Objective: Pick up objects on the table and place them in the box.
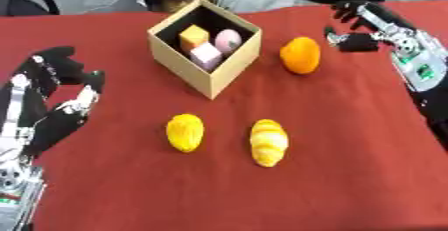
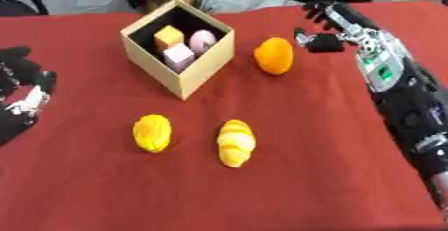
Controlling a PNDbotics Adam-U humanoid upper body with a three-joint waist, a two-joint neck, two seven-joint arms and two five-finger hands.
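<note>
While the right hand (image 2: 325, 27) hovers open, the orange fruit (image 2: 275, 55) lies just beside its fingers

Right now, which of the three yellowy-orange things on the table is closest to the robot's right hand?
The round orange one, just right of the box. The right hand is beside it; the other two lie nearer the front edge.

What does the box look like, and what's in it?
The box is a tan cardboard cube with an open top and a dark inside, turned corner-first toward the robot. It sits upright on the red tablecloth, toward the far side. Inside lie an orange block, a pink rounded thing and a pale pink block. No hand touches it.
</note>
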